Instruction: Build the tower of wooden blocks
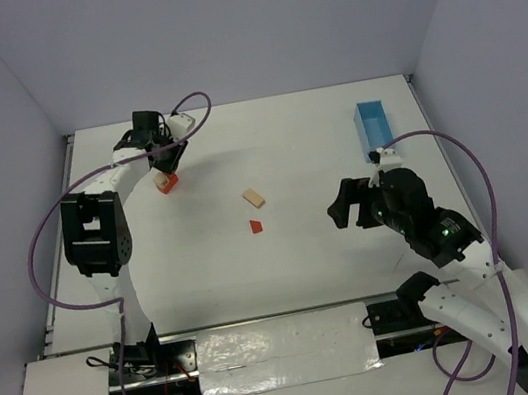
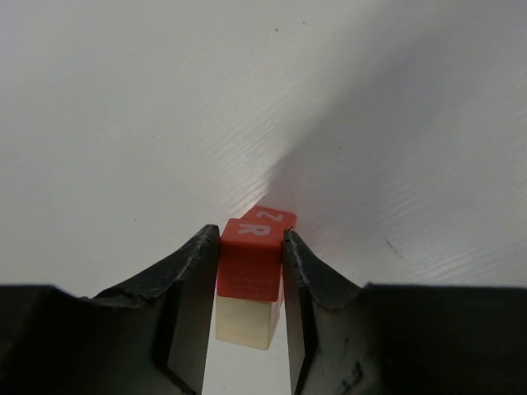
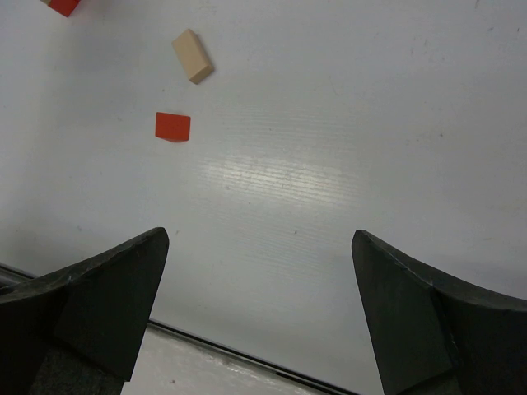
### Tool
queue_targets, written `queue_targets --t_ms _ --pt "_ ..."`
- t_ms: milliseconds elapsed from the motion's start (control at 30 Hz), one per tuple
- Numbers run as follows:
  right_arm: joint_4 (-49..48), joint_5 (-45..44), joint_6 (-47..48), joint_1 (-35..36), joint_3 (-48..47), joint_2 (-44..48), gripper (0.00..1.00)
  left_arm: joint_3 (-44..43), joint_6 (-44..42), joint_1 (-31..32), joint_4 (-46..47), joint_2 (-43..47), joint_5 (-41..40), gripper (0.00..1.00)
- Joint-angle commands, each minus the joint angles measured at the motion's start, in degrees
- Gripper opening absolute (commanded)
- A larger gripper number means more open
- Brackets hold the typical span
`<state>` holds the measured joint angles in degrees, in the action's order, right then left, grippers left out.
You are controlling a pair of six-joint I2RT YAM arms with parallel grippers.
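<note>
Your left gripper [image 2: 253, 247] is at the far left of the table [image 1: 287, 153] and its two fingers are pressed on the sides of a red-orange cube [image 2: 247, 259]. This cube sits directly over a tan cube [image 2: 243, 321], so the tower begins there. From the wrist view you cannot tell if the red-orange cube rests flat on the tan cube or hangs a little above it. This is the first danger: if you let go while there is a gap or a tilt, the cube can drop on an edge and roll off. The second danger is the release itself. If one finger leaves later than the other, it can drag the cube sideways and push the tan cube under it. Open slowly, then go straight up, because the fingers reach down beside the tan cube too. The tan slab [image 1: 254, 197] and the red wedge [image 1: 256, 226] lie near the middle, close together but apart, and are not yet on the tower. The wedge has a slanted face and may slip from a grip. Your right gripper [image 3: 257, 247] hangs at the right with its jaws wide apart and nothing between them, near the light blue box [image 1: 375, 130].
</note>
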<state>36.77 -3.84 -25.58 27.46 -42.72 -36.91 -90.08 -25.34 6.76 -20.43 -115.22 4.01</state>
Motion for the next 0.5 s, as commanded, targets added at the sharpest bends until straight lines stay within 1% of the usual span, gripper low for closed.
queue_targets --t_ms 0,333,467 --pt "-2.41 0.14 1.06 0.49 -0.17 -0.01 1.0 0.61 -0.41 -0.35 2.14 2.28 -0.23 0.23" --pt "-2.32 0.14 1.06 0.4 -0.26 -0.18 1.0 1.05 0.03 -0.35 2.76 2.19 -0.76 0.25" --pt "-2.32 0.14 1.06 0.4 -0.26 -0.27 1.0 1.4 0.29 -0.35 3.11 2.19 -1.02 0.29"
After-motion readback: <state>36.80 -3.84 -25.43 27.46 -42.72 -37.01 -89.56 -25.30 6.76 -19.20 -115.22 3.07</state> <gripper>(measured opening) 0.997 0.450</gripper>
